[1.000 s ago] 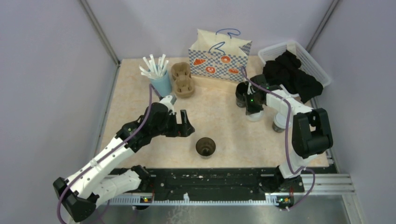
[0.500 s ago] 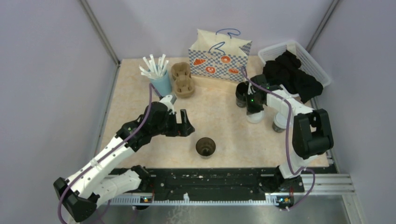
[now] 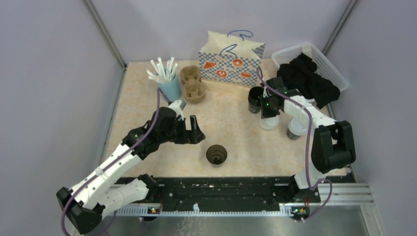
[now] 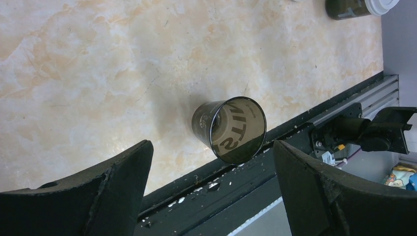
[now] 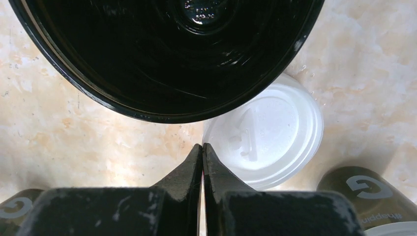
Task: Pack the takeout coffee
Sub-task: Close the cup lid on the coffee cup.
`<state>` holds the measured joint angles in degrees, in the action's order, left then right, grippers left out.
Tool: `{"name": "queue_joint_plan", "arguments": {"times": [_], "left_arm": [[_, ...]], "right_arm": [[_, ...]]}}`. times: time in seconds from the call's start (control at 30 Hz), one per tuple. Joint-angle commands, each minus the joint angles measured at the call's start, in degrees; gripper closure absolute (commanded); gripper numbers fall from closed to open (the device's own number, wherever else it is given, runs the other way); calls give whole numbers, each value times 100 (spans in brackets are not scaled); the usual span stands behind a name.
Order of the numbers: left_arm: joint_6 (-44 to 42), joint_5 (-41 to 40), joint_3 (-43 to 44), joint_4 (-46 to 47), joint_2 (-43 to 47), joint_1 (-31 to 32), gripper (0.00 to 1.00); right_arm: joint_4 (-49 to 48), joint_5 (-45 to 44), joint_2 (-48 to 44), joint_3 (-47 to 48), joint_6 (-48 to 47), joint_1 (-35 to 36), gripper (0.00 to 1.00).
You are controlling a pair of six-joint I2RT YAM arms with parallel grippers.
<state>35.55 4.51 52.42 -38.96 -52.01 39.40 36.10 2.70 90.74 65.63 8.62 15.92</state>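
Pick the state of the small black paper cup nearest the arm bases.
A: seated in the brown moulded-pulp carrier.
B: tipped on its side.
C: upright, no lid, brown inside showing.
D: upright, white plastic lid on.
C: the small black paper cup stands upright and lidless, its brown inside visible from above.

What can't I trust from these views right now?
- Right wrist view: whether the shut right gripper pinches the white lid's rim; too close to tell.
- Right wrist view: black round thing, cut off by top edge.
- Left wrist view: lidded cup, cut off by top edge.
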Motion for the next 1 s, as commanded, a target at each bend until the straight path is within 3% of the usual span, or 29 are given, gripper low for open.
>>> {"name": "queue_joint_plan", "arguments": {"times": [0.0,0.37,0.43,0.53,0.6,0.67,0.83,0.97], "left_arm": [[-83,78,167,225,111,-29,1],[-26,282,188,307,130,-30,2],[-22,535,223,475,130,-37,2],[140,915,541,628,20,-68,2],[397,1149,972,690,-173,-96,2],[786,1355,1378,714,-361,-150,1],[2300,1882,1687,1178,-567,-266,1],[3099,2054,1288,1738,-381,-272,1]], "right_arm": [[145,-11,-347,205,88,-37,100],[1071,252,-1532,753,50,-39,100],[1284,690,-1702,1024,98,-37,100],[1233,2080,-1930,1209,617,-22,100],[604,3328,-2123,1051,1401,107,100],[-421,3879,-2397,726,2523,387,100],[-3713,3931,-2889,-387,5396,1452,100],[-4682,3484,-2742,-536,6041,2172,100]]}}
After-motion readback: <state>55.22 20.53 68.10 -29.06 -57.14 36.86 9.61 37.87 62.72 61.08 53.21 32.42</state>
